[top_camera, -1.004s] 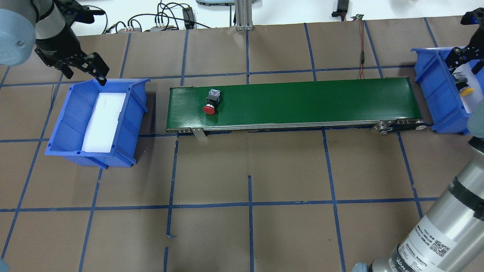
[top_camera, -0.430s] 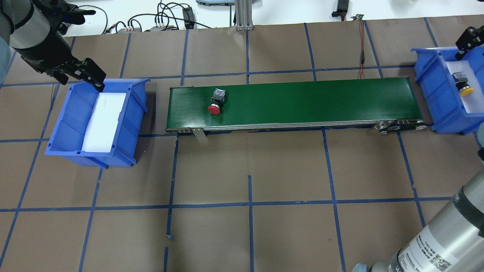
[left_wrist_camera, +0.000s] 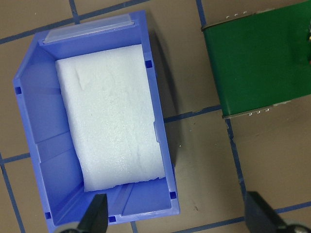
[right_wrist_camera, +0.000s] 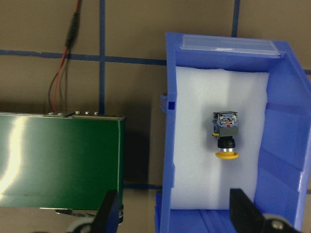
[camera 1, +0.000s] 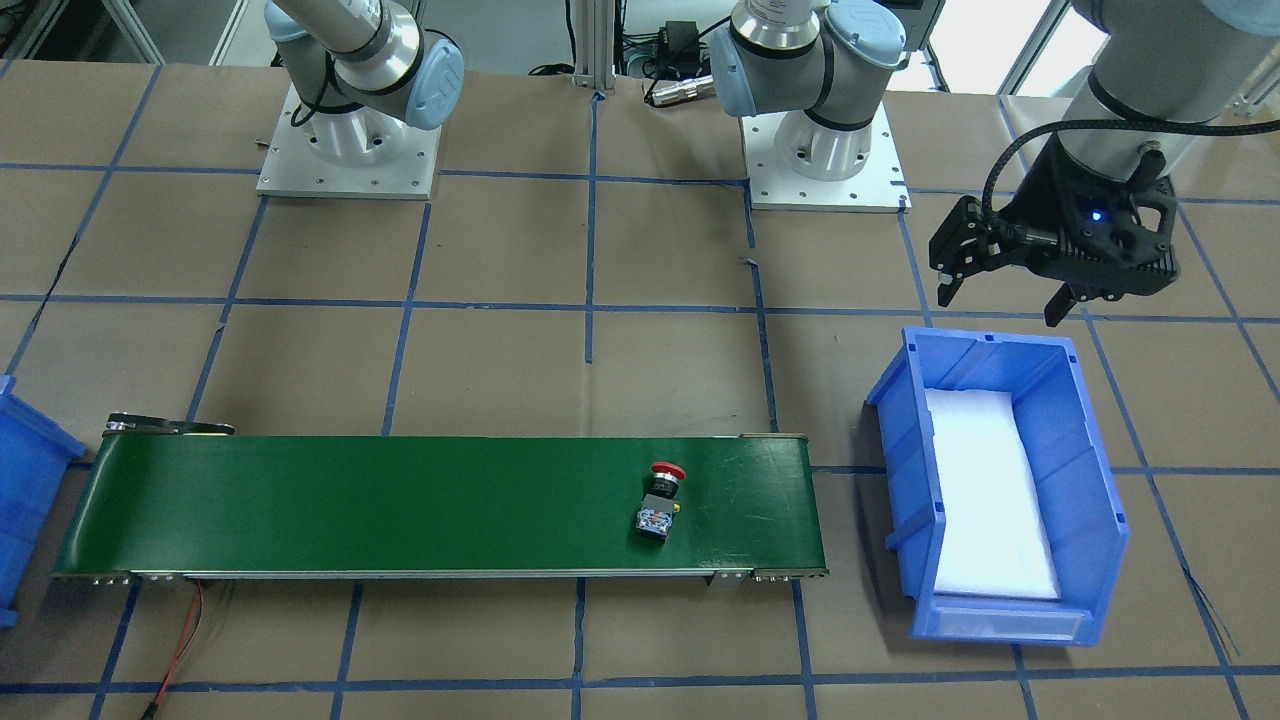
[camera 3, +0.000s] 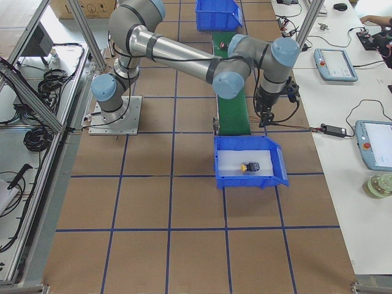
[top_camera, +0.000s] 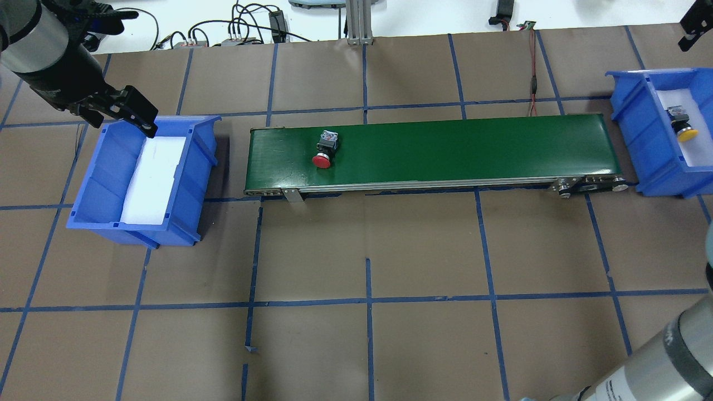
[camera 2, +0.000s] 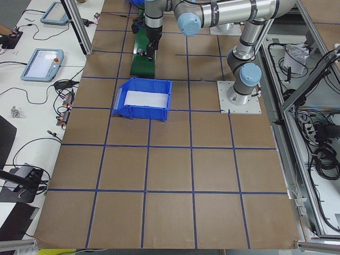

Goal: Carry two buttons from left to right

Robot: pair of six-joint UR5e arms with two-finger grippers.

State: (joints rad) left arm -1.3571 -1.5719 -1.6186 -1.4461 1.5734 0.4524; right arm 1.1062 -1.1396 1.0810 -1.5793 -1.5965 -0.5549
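The red mushroom-capped push button (top_camera: pixel 325 150) lies on its side in the left third of the long green conveyor belt (top_camera: pixel 473 147) in the overhead view. Its grey contact block is close to the belt's 12 o'clock edge and its cap points toward 7 o'clock. A long bare run of belt leads from it at 3 o'clock to the blue plastic bin on the right (top_camera: pixel 629 122). There the yellow mushroom-capped push button (top_camera: pixel 683 127) lies on white foam, apart from every wall. Just off the belt's 9 o'clock end stands the blue plastic bin on the left (top_camera: pixel 106 184), lined with a white foam pad (top_camera: pixel 153 178). The brown paper-covered worktop (top_camera: pixel 367 250) spreads wide at the belt's 6 o'clock. The left gripper (camera 1: pixel 1000 305) hangs well above the left bin, fingers spread and holding nothing. The right gripper (right_wrist_camera: pixel 172 194) hangs high over the belt end and the right bin, fingers likewise released. Since a second ago the red button has ridden slightly toward 3 o'clock. The right gripper, then low beside the yellow button, has lifted away, and the left gripper has risen a little. The overhead view cuts off the right bin at its 3 o'clock edge and shows only a black scrap of the right gripper in its corner. Both wrist views show only fingertips.
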